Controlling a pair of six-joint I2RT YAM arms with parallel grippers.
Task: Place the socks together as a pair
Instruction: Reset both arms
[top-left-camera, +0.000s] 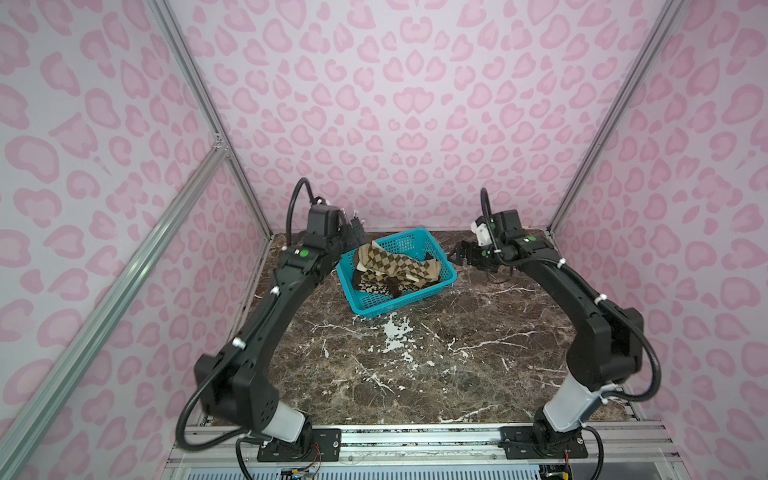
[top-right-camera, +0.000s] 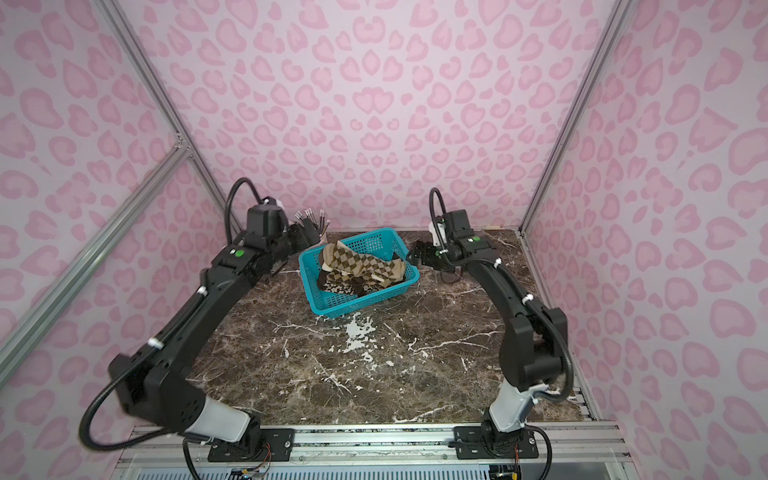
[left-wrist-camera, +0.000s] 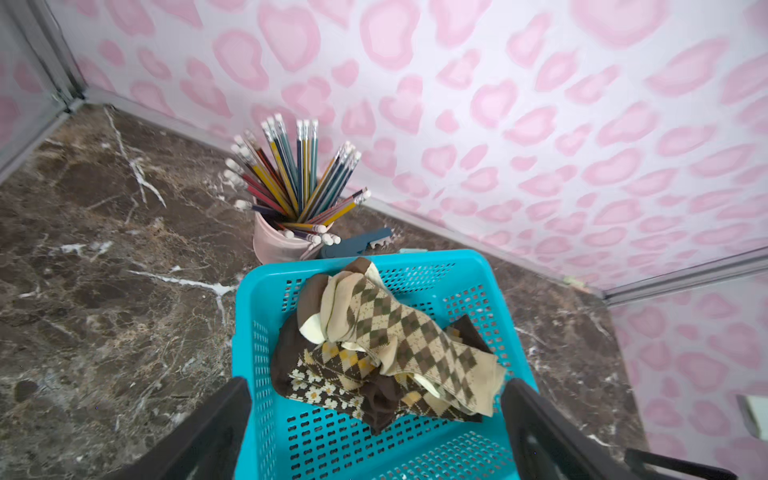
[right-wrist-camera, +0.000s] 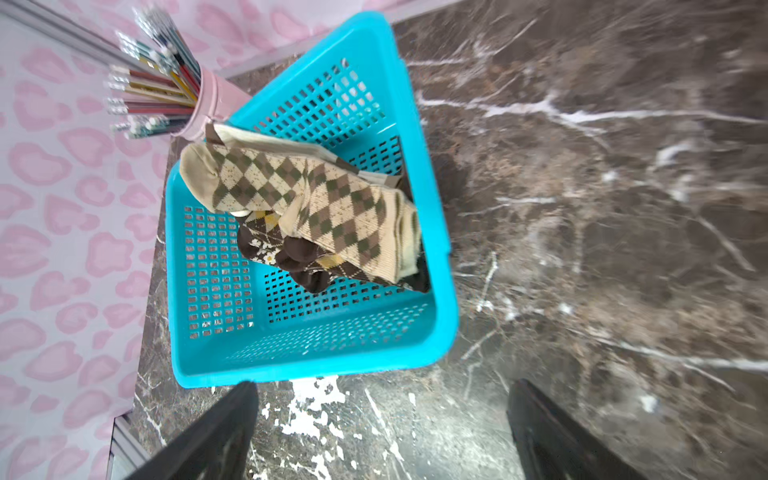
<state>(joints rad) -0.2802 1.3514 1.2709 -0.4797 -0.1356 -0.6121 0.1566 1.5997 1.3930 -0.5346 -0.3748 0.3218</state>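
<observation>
Your socks (left-wrist-camera: 390, 353) are all heaped in the teal basket (top-left-camera: 399, 300), which sits on the desk (top-left-camera: 415, 374) near the middle of its far edge, turned at an angle to that edge. None of them lies on the desk itself.

On top you have an olive-beige diamond check sock (left-wrist-camera: 411, 332) stretched across the pile. Under it you can see a brown-tan argyle sock (left-wrist-camera: 343, 362), a dark brown sock with cream flowers (left-wrist-camera: 311, 386), and a cream sock with a brown band (right-wrist-camera: 270, 141) against the basket's wall. The heap is tangled, so you cannot tell how many socks there are or which ones lie paired.

Your left hand (left-wrist-camera: 376, 388) is open wide and holds nothing. It hangs at the basket's left side, and in its wrist view its fingers (left-wrist-camera: 216, 432) frame the basket and the pile.

Your right hand (right-wrist-camera: 382, 386) is also spread open and empty. It hangs over bare desk just beside the basket's right side, touching neither basket nor socks.

A pink cup of pencils (left-wrist-camera: 278, 245) stands just beyond the basket, toward the far left corner of the desk.
</observation>
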